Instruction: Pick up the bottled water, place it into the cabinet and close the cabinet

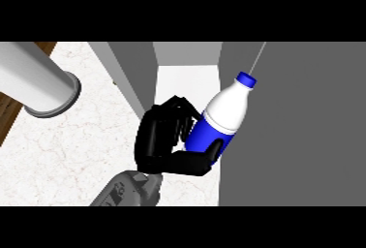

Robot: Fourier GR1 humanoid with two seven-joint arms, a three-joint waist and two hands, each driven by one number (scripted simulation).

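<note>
The bottled water (223, 114), a plastic bottle with a white upper half, a blue lower half and a blue cap, sits in the grasp of a black hand (166, 143) near the middle of the head view. The bottle leans, its cap pointing up and to the right and its base down and to the left. The hand's fingers (180, 110) curl round the blue lower part from the left, and the thumb (204, 157) wraps under the bottle's base, so the hand is clamped on the bottle. A grey forearm (132, 191) runs from the hand down to the view's lower edge; which arm it is cannot be told from this view alone, though it enters left of centre. No second hand shows.

The bottle's right side lies against or just beside a large dark grey cabinet panel (300, 126) that fills the right of the view. Behind the hand stands a lighter grey upright cabinet wall (132, 72), and between this wall and the dark panel a narrow white strip (182, 80) shows. The white marbled tabletop (64, 150) spreads to the left. At upper left a thick pale grey cylinder with a flared rim (39, 80) slants across the tabletop's corner, with a strip of brown wood (10, 114) beside it.
</note>
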